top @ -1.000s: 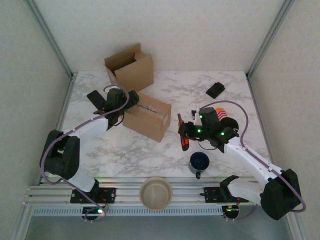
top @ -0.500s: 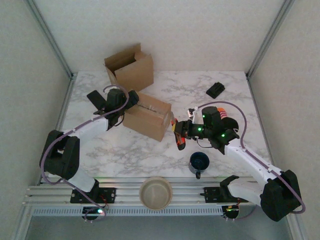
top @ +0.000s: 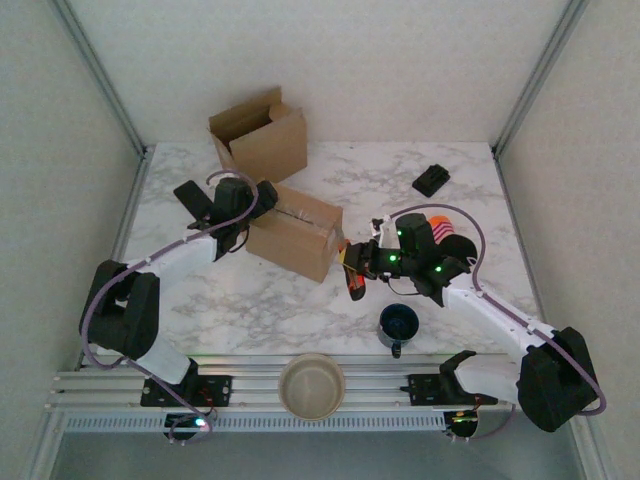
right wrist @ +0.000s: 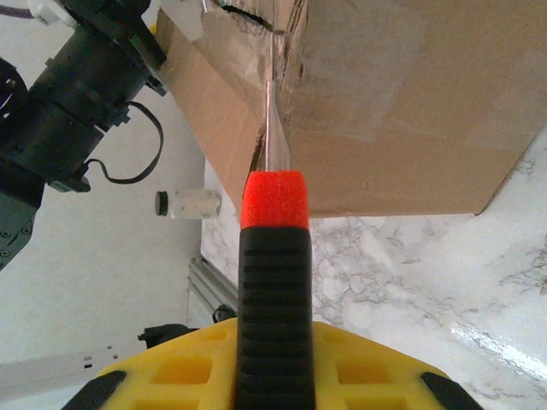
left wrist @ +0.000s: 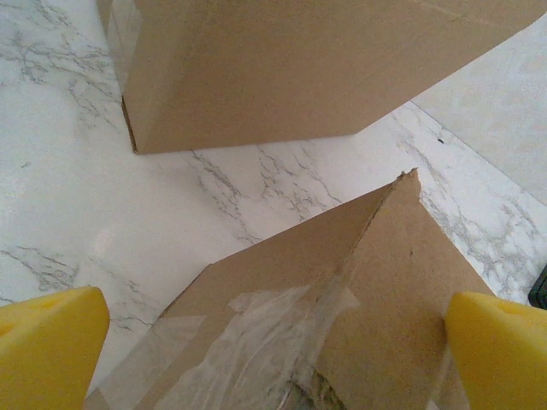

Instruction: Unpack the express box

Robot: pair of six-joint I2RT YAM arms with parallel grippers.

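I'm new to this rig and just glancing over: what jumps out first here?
The right end effector grips an orange-and-black cutter, its blade at the edge of the taped box, mid-table. The left end effector hangs open over that box's left end. An opened box stands behind.

Blue mug (top: 398, 324) on marble table (top: 350, 175) (handle nearward); beige bowl (top: 311, 385) on front rail (top: 120, 385); black object (top: 431, 180) far right.
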